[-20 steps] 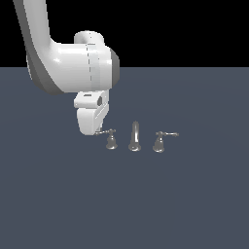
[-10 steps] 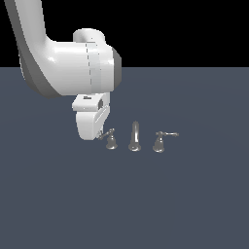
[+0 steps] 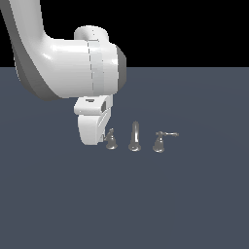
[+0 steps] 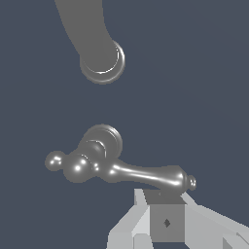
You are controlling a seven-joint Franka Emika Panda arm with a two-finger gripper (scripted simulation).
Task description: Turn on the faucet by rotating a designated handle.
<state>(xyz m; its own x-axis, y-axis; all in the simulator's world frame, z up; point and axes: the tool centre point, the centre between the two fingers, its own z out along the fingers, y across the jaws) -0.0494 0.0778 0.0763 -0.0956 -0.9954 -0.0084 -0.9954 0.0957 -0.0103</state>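
The faucet is a small shiny grey set on the dark floor: a slim upright spout [image 3: 134, 136] in the middle and a lever on each side. The handle [image 3: 111, 140] is the one on the exterior view's left, right beside my white hand. In the wrist view the handle [image 4: 121, 170] shows its round base and a long rod, and the spout [image 4: 95, 41] lies beyond it. My gripper [image 3: 105, 138] sits low against the handle. In the wrist view my gripper [image 4: 163, 197] touches the knobbed end of the rod; I see no gap between its fingers.
The twin handle [image 3: 159, 142] stands on the exterior view's right of the spout, its rod pointing right. The bulky white arm [image 3: 73, 68] hangs over the exterior view's left side. The dark floor [image 3: 185, 199] stretches flat all around.
My hand has come lower and slid in against the left handle. The handle's rod, which pointed left a second ago, has swung round and no longer sticks out to the left.
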